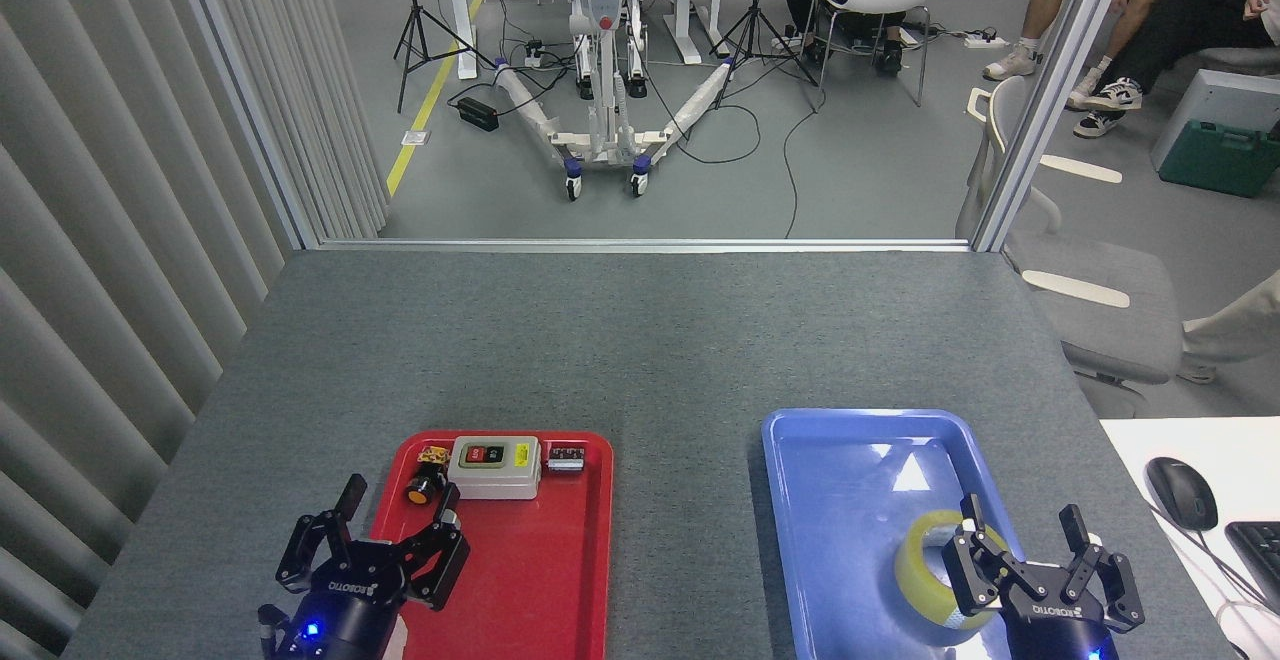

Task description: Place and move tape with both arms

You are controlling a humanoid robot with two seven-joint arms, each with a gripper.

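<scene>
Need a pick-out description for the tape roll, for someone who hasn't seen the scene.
On the grey table, look to the blue tray on the right, not the red tray. Near the blue tray's right edge, by the right gripper, sits the tape. It is that tray's only item: a translucent yellow ring.

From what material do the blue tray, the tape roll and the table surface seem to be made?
The blue tray looks like glossy moulded plastic: bright white reflections lie on its floor and its corners are rounded. The tape roll seems to be translucent yellowish plastic film, shiny, wound in layers; its core is not clear here. The table appears covered in matte grey felt or carpet-like fabric, speckled and without glare.
</scene>
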